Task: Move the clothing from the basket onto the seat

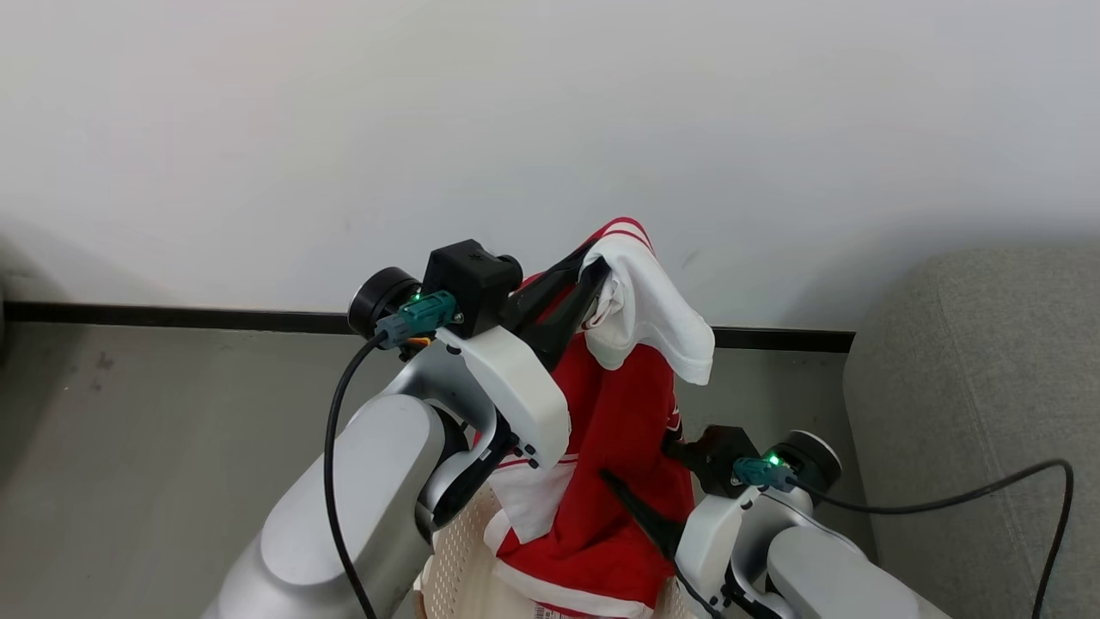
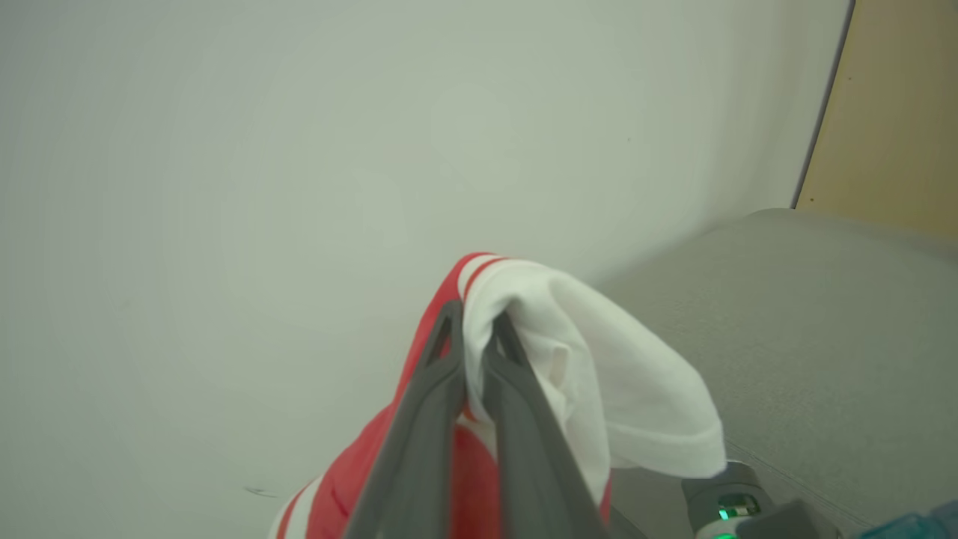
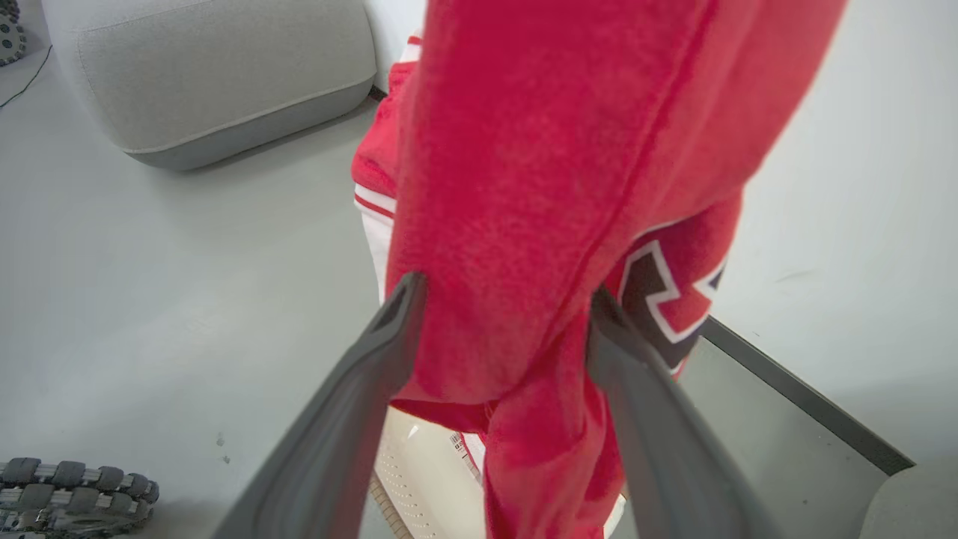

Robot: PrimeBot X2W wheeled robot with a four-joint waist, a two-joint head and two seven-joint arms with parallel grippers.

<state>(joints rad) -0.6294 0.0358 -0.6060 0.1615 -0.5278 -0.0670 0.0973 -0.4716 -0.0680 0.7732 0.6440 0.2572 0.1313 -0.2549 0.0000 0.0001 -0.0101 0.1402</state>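
Note:
The clothing (image 1: 619,430), red with white trim, hangs in a long bunch from my left gripper (image 1: 593,273), which is raised above the basket and shut on the garment's white-and-red top edge. In the left wrist view that gripper (image 2: 477,314) pinches the fold, and white cloth (image 2: 614,374) drapes to the right. The garment's lower end still reaches into the cream perforated basket (image 1: 460,567). My right gripper (image 1: 632,460) stands open lower down. Its two fingers straddle the hanging red fabric (image 3: 539,150) in the right wrist view (image 3: 505,299), near a black-and-white number (image 3: 658,292). The grey seat (image 1: 971,387) lies to the right.
A white wall with a black baseboard (image 1: 172,316) runs behind the basket. The floor is grey. A grey upholstered block (image 3: 209,75) and a treaded wheel (image 3: 75,486) show in the right wrist view. The basket's wall (image 3: 419,464) sits below the fabric. A black cable (image 1: 988,494) trails over the seat.

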